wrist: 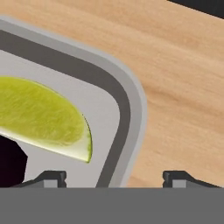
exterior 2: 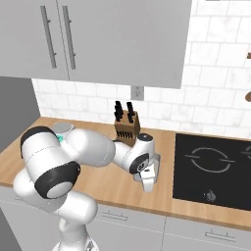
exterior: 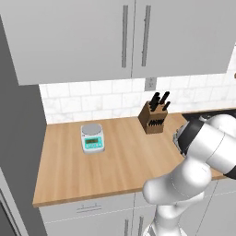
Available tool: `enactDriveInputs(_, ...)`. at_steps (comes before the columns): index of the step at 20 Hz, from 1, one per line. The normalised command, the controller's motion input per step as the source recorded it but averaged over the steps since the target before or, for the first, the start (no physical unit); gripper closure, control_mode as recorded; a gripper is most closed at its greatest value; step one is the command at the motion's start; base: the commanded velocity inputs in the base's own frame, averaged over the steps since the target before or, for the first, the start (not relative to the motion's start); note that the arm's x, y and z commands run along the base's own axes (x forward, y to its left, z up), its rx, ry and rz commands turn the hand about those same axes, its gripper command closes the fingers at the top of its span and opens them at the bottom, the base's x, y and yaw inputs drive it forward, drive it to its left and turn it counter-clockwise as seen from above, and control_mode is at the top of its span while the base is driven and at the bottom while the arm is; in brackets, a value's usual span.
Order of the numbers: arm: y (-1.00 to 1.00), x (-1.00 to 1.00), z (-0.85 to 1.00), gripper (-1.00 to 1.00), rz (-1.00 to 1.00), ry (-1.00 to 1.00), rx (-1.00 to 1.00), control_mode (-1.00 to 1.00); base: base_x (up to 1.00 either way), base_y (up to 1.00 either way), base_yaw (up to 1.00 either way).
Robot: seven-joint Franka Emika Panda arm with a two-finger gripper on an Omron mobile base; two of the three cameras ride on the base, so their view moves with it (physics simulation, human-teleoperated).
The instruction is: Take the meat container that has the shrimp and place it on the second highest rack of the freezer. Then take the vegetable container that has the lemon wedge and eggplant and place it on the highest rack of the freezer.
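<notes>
The vegetable container (wrist: 127,113) is a grey tray with a rounded corner, lying on the wooden counter (wrist: 183,87). Inside it lie a yellow-green lemon wedge (wrist: 43,116) and, at the lower left, a dark piece of eggplant (wrist: 11,164). My gripper (wrist: 113,178) is open and points down close over the tray's corner, one fingertip (wrist: 50,177) over the inside and the other over the bare wood. In the right base view the gripper (exterior 2: 147,185) hangs low over the counter beside the cooktop. The meat container with the shrimp and the freezer racks are out of view.
A knife block (exterior 2: 126,126) stands at the tiled wall just behind my hand. The black cooktop (exterior 2: 213,169) lies to its right. A small kitchen scale (exterior: 92,137) sits further left on the counter. Wall cabinets (exterior: 124,37) hang overhead, and a tall grey unit (exterior: 18,138) bounds the left.
</notes>
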Motion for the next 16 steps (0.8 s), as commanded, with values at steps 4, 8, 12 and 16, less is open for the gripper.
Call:
enactDriveInputs(4, 0.00, 0.00, 0.00, 1.00, 0.00, 0.00, 0.00, -1.00, 0.00, 0.00, 0.00)
enactDriveInputs(8, 0.00, 0.00, 0.00, 1.00, 0.00, 0.00, 0.00, -1.00, 0.00, 0.00, 0.00)
enactDriveInputs(12, 0.00, 0.00, 0.00, 1.00, 0.00, 0.00, 0.00, -1.00, 0.00, 0.00, 0.00)
enactDriveInputs(16, 0.00, 0.00, 0.00, 1.00, 0.00, 0.00, 0.00, -1.00, 0.00, 0.00, 0.00)
